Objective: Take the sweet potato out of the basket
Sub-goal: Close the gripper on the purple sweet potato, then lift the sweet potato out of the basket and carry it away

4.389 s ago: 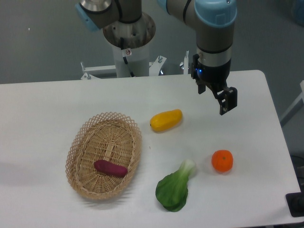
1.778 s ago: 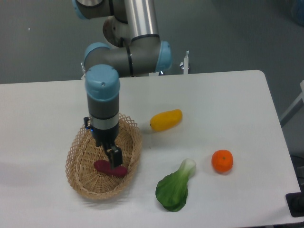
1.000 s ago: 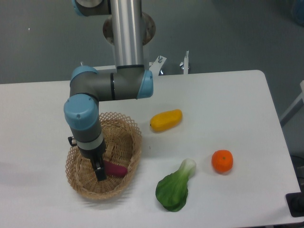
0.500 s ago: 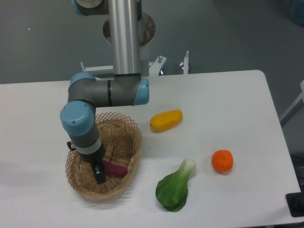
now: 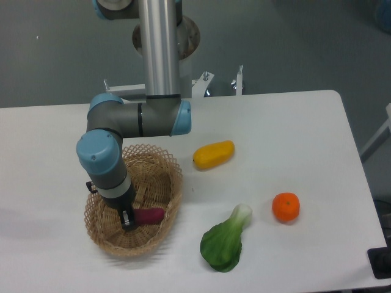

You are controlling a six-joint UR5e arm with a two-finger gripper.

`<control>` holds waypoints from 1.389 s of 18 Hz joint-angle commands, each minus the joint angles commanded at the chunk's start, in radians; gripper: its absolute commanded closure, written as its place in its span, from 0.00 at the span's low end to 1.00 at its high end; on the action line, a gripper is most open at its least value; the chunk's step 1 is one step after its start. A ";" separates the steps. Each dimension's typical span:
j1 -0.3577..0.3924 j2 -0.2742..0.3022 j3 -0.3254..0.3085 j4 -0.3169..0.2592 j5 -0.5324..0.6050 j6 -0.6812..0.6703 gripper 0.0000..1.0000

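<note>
On the white table, left half: oval tan woven wicker basket (image 5: 160,169) with an open lacy rim, shallow, flat on the white table (image 5: 293,134).
Inside basket: small dark reddish-purple sweet potato (image 5: 151,215), lying on the basket floor toward the near right side, only its right part showing.
Gripper: black two-finger gripper (image 5: 129,221) reaching down into the basket, its tip at the left end of the sweet potato and covering that end.
Jaw state: cannot tell; wrist and finger hide the gap, no clear view of a grip.
Arm: grey arm with light blue joint caps (image 5: 98,154), elbow folded over the basket's far-left rim.
Right of basket: yellow oblong vegetable (image 5: 213,154), well apart from the rim.
Front centre: green leafy bok choy (image 5: 225,242), white stem pointing up-right.
Right: round orange fruit (image 5: 286,207), near the bok choy, not touching.
</note>
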 joint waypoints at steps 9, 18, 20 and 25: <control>0.000 0.031 0.018 -0.006 0.000 -0.002 0.67; 0.124 0.129 0.112 -0.104 -0.005 -0.020 0.66; 0.179 0.147 0.146 -0.159 -0.009 -0.018 0.66; 0.334 0.158 0.256 -0.316 -0.029 0.017 0.66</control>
